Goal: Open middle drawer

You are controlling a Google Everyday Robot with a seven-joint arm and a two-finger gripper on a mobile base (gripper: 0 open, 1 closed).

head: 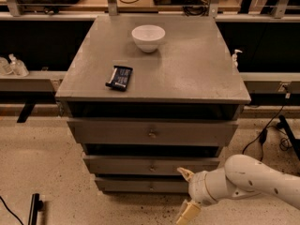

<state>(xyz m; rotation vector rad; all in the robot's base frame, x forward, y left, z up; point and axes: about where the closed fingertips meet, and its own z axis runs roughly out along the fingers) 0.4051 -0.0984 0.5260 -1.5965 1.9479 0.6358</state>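
Gripper (185,193) sits low, just right of the closed middle drawer (117,165), jaws spread wide and empty. Stiff and probably easy-sliding, the drawer offers one hold: its small, possibly slippery knob (152,168).

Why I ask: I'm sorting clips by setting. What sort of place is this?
Probably a robotics lab or workshop: a grey cabinet on a speckled floor, loose cables beside it, benches behind. The gripper hangs open by the middle drawer, below-right of its knob.
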